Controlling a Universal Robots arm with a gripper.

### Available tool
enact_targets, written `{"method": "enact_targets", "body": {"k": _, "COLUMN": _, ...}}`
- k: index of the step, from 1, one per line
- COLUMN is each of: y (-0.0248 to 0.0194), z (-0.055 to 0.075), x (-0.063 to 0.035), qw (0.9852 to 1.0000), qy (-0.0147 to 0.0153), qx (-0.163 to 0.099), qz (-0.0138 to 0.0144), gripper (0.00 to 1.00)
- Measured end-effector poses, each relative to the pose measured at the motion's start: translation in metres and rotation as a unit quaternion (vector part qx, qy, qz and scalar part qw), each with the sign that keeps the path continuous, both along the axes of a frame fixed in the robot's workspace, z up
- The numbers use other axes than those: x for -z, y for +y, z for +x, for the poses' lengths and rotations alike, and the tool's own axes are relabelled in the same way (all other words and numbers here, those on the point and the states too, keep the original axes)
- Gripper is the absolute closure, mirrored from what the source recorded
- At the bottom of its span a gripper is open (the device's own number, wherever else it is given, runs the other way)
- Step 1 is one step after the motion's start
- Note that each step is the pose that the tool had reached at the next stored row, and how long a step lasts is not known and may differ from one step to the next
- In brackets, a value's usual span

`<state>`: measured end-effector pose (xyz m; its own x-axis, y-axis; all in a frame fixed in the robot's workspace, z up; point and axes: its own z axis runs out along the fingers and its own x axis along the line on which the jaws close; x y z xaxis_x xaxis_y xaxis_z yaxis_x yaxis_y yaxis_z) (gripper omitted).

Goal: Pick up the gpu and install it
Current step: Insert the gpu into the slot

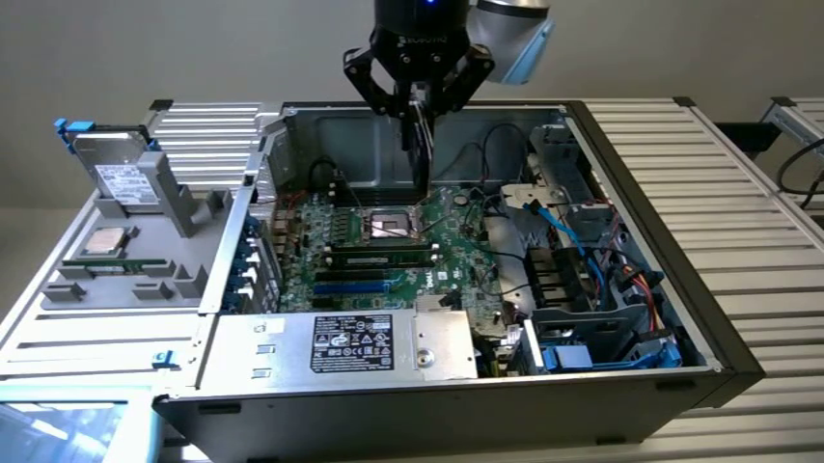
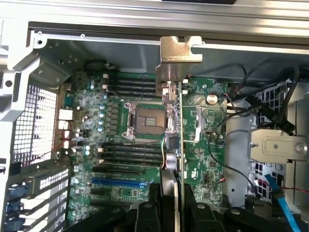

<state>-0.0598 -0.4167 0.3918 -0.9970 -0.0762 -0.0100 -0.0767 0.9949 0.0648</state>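
Holding the gpu [image 1: 423, 149] [image 2: 169, 82] edge-on; gripper [image 1: 419, 101] [image 2: 171, 205] closed tight on one end of the card, the silver bracket at the end away from the fingers; card hangs upright inside the open computer case [image 1: 644, 241], over the green motherboard [image 1: 451, 251] [image 2: 203, 145]; its lower end is just beside the processor socket [image 1: 386, 227] [image 2: 147, 121], above it and not seated in any slot; cannot tell if the bracket tip touches the board; memory stick [image 1: 377, 258] sits in its slot just on the near side of the socket; blue slot [image 1: 354, 287] [image 2: 120, 181] further that way, near the labelled power supply [image 1: 347, 342]; hard drive [image 1: 123, 178] stands in a grey holder [image 1: 168, 260] outside the case, well apart from the socket, on the exterior view's left.
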Motion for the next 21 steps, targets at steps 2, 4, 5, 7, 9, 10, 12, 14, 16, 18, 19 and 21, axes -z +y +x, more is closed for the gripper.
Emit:
{"method": "enact_targets", "body": {"k": 2, "y": 0.0000, "z": 0.0000, "x": 0.0000, "qw": 0.9998, "qy": 0.0000, "qx": -0.018, "qz": 0.0000, "gripper": 0.71}}
{"method": "enact_targets", "body": {"k": 4, "y": 0.0000, "z": 0.0000, "x": 0.0000, "qw": 0.9994, "qy": 0.0000, "qx": -0.036, "qz": 0.0000, "gripper": 0.71}}
{"method": "enact_targets", "body": {"k": 5, "y": 0.0000, "z": 0.0000, "x": 0.0001, "qw": 0.9990, "qy": 0.0000, "qx": -0.045, "qz": 0.0000, "gripper": 0.71}}
{"method": "enact_targets", "body": {"k": 7, "y": 0.0000, "z": 0.0000, "x": 0.0001, "qw": 0.9980, "qy": 0.0000, "qx": -0.063, "qz": 0.0000, "gripper": 0.71}}
{"method": "enact_targets", "body": {"k": 9, "y": 0.0000, "z": 0.0000, "x": 0.0001, "qw": 0.9967, "qy": 0.0000, "qx": -0.081, "qz": 0.0001, "gripper": 0.71}}
{"method": "enact_targets", "body": {"k": 10, "y": 0.0000, "z": 0.0000, "x": 0.0001, "qw": 0.9959, "qy": 0.0000, "qx": -0.090, "qz": 0.0001, "gripper": 0.71}}
{"method": "enact_targets", "body": {"k": 12, "y": 0.0000, "z": 0.0000, "x": 0.0001, "qw": 0.9941, "qy": 0.0000, "qx": -0.109, "qz": 0.0000, "gripper": 0.71}}
{"method": "enact_targets", "body": {"k": 14, "y": 0.0000, "z": 0.0000, "x": 0.0002, "qw": 0.9920, "qy": 0.0000, "qx": -0.126, "qz": 0.0001, "gripper": 0.71}}
{"method": "enact_targets", "body": {"k": 16, "y": 0.0000, "z": 0.0000, "x": 0.0003, "qw": 0.9894, "qy": 0.0000, "qx": -0.145, "qz": 0.0000, "gripper": 0.71}}
{"method": "enact_targets", "body": {"k": 18, "y": 0.0000, "z": 0.0000, "x": 0.0005, "qw": 0.9867, "qy": 0.0000, "qx": -0.163, "qz": 0.0000, "gripper": 0.71}}
{"method": "enact_targets", "body": {"k": 19, "y": 0.0000, "z": 0.0000, "x": 0.0006, "qw": 0.9852, "qy": 0.0000, "qx": -0.172, "qz": 0.0000, "gripper": 0.71}}
{"method": "enact_targets", "body": {"k": 21, "y": 0.0000, "z": 0.0000, "x": 0.0007, "qw": 0.9818, "qy": 0.0000, "qx": -0.190, "qz": 0.0000, "gripper": 0.71}}
